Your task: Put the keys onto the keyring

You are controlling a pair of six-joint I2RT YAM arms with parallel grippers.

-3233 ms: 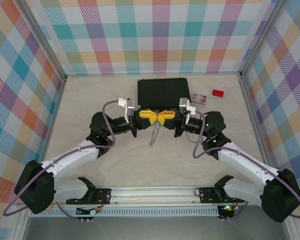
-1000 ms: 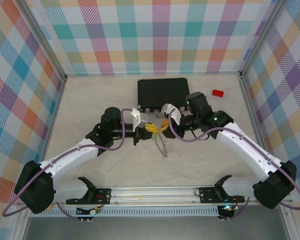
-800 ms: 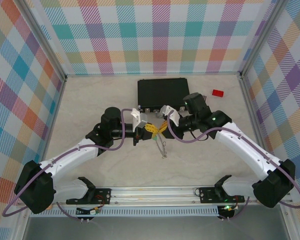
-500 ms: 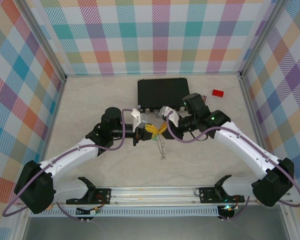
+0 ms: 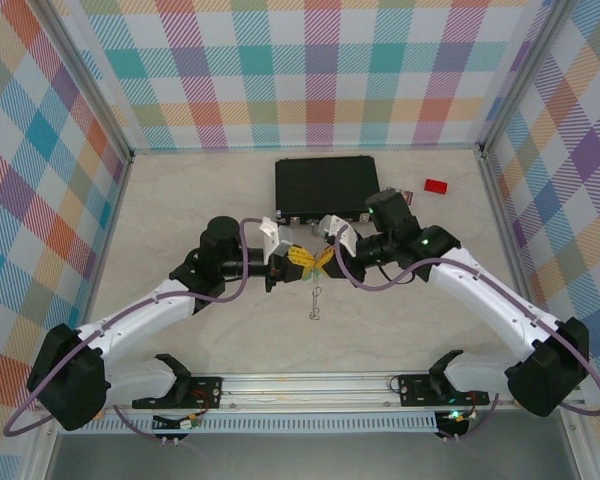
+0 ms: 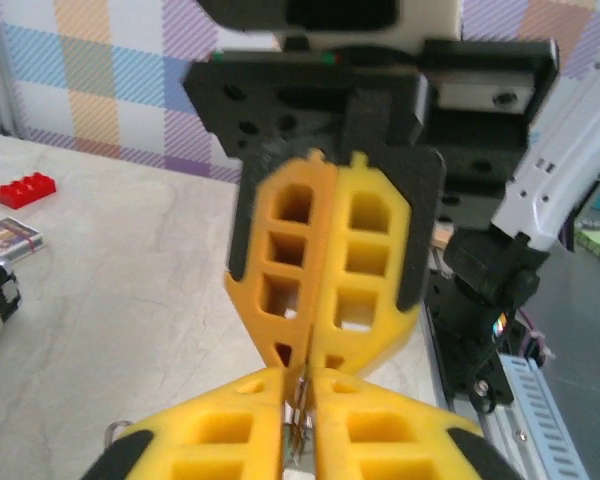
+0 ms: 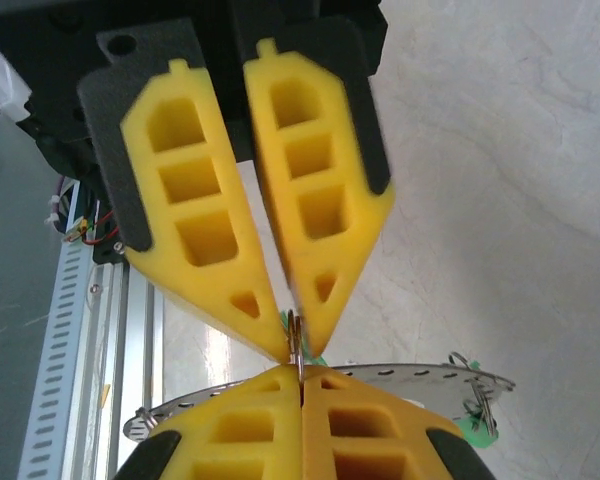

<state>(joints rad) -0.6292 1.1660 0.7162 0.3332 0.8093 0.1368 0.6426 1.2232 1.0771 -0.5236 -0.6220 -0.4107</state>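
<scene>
Hanging edge-on at 6 o'clock: thin grey keyring [image 5: 316, 300] | L gripper [image 5: 306, 263] & R gripper [image 5: 321, 260] held tip-to-tip, only R clamped on it.

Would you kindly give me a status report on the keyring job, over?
Left gripper and right gripper tip to tip, only the right jaws pinched on thin metal, apparently the keyring. One green key at the ring's end. Black case behind, not obstructing.

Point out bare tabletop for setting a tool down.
Free: far left, between the plaid left wall and the flat black case; near centre, ahead of the aluminium rail. Crowded: mid-table, where left pincer and right pincer meet above the hanging grey metal hoop.
</scene>
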